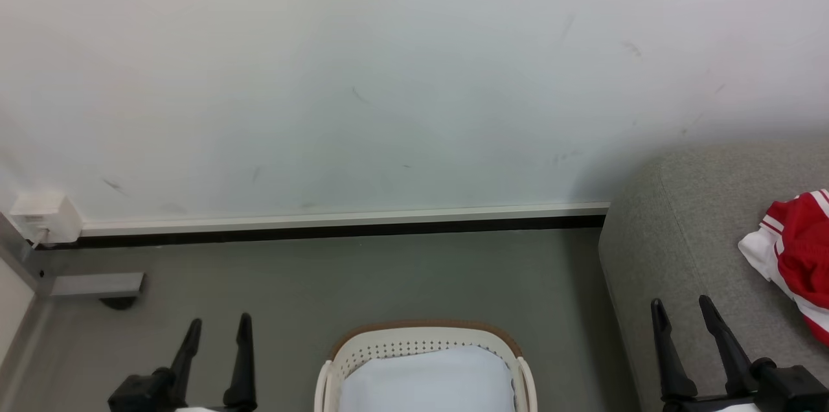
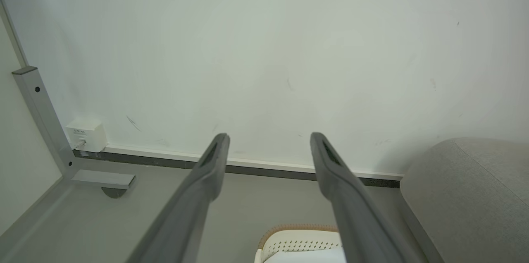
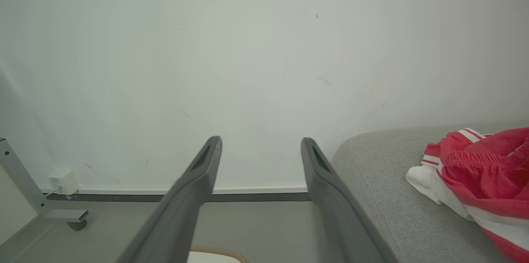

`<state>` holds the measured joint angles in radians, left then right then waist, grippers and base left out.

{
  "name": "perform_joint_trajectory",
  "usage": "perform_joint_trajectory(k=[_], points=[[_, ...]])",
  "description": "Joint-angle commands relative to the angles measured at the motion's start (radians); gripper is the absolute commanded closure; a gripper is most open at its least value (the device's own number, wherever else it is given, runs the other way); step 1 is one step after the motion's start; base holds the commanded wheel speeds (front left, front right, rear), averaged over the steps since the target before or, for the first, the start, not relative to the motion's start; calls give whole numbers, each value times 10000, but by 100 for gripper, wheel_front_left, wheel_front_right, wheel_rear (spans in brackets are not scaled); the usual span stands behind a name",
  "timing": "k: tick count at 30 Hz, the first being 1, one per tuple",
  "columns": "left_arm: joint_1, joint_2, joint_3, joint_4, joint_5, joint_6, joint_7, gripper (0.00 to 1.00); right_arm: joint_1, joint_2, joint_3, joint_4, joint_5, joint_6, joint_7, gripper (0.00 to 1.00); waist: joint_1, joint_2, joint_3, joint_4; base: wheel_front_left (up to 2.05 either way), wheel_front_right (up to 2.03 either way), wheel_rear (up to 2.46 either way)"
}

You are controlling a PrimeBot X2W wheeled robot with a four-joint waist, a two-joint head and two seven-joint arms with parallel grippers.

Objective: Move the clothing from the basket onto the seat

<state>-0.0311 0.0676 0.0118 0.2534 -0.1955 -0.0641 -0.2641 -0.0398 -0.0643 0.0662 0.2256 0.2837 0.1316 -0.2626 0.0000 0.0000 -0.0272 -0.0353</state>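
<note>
- Head view: clothing [image 1: 800, 250] lies on the seat [image 1: 680, 237], ahead-right of the right hand [image 1: 681, 302]; basket [image 1: 421, 341] between it and the left hand [image 1: 220, 320].
- Both released, empty.

— Where are we, a home?
— We'd call it a test room dressed as one: we face a bare white wall [image 1: 388, 75] with scuff marks, a grey floor [image 1: 324, 276] and a metal frame leg [image 2: 45, 122] on a foot.
— Yet we see a grey upholstered seat [image 1: 680, 237] and a laundry basket [image 1: 421, 342].
— True, with red-and-white clothing [image 1: 803, 250] on the seat; homely things, plain room.
</note>
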Motion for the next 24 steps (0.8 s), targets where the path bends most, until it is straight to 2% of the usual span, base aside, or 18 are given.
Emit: perform_joint_trajectory(k=[1,13,24], points=[[69,-3,48,27,101,-38,-3,0,-59,0,-23,-8,-63,-19,-27,0,0,0,0,-5,0,0,0],[-21,-140,353,81,452,-292,-3,0,-192,22,-96,53,-123,-19,-28,0,0,0,27,-15,0,0,0],[-84,-154,339,64,187,-277,-3,0,-185,34,-99,61,-52,-19,-29,0,0,0,0,25,0,0,0]])
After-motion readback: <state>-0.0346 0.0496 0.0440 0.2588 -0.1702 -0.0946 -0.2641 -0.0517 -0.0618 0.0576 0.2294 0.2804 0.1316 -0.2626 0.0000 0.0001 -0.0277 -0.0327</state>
